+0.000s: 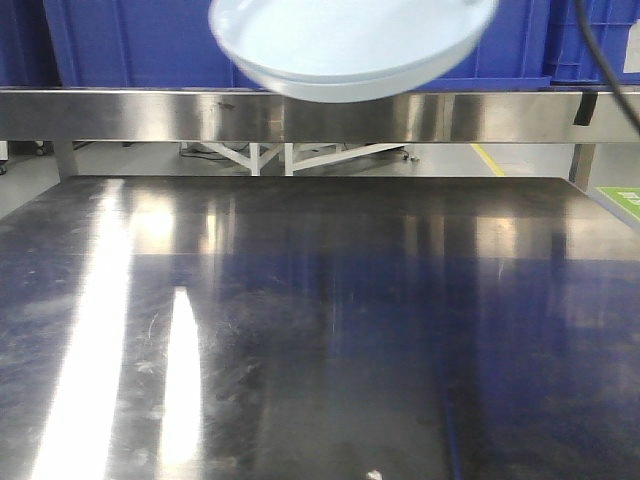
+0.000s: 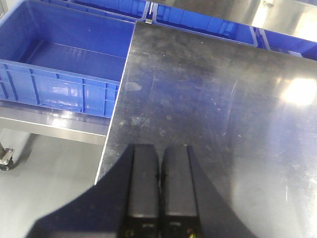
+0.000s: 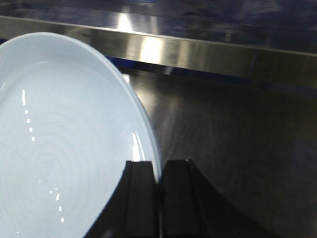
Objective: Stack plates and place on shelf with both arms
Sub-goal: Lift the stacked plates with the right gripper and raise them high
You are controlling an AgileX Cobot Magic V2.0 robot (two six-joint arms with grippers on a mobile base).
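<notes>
**Stacked plates point(image 1: 350, 45) held up in front of the shelf point(image 1: 480, 115) by the right claw point(image 3: 161, 163).**

The plates are raised well clear of the steel surface point(image 1: 320, 330), level with the blue crates point(image 1: 120, 40) lined along the shelf, which stand directly behind them. The right claw is clamped on the rim of the plates, one finger on each side. The left claw point(image 2: 159, 148) is closed, fingers together, above a corner of the surface, with an open blue crate point(image 2: 59, 64) beside that corner. A black cable point(image 1: 598, 50) is seen at the upper right. A green sign point(image 1: 622, 205) is cut off by the frame edge, and its markings cannot be read.
</notes>
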